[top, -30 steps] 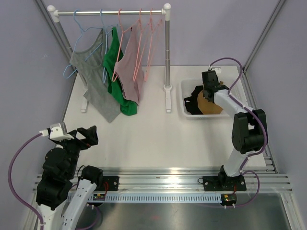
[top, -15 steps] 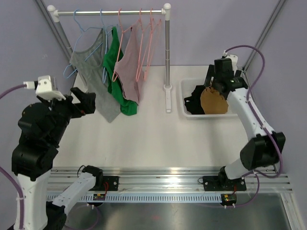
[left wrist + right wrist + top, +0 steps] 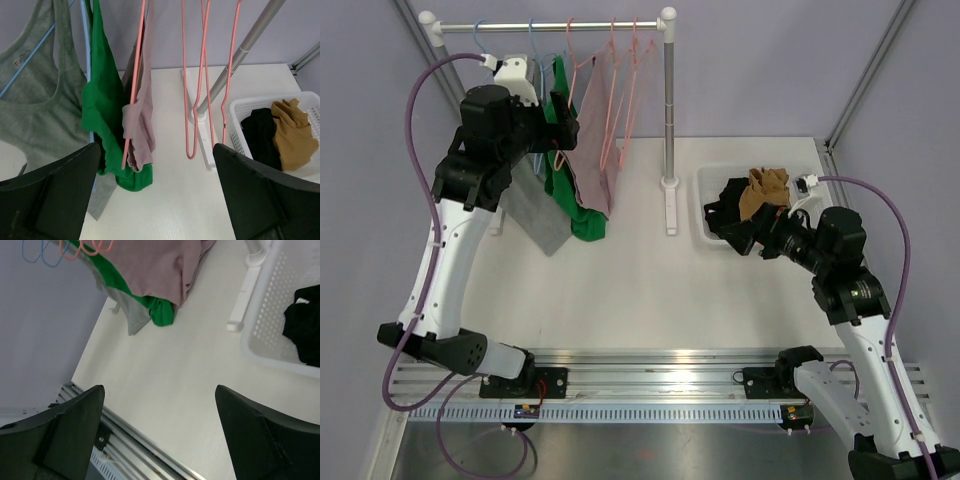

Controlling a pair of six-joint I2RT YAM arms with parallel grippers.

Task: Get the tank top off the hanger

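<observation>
The mauve tank top [image 3: 145,130] hangs on its pink hanger [image 3: 135,70] from the rail [image 3: 550,25], between a green top [image 3: 102,115] and two bare hangers [image 3: 184,60]. A grey top [image 3: 40,110] hangs beyond the green. My left gripper [image 3: 563,118] is spread wide and empty, facing the cloth without touching it. My right gripper [image 3: 748,238], also released and empty, hovers by the basket [image 3: 701,205] on the worktop [image 3: 650,290], which holds a black garment [image 3: 725,215] and a tan garment [image 3: 767,188]. By my reckoning two are done and three remain.

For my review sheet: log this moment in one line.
left tool: open, empty, up at rack | right tool: open, empty, near basket | green tank top: hanging on rack
</observation>
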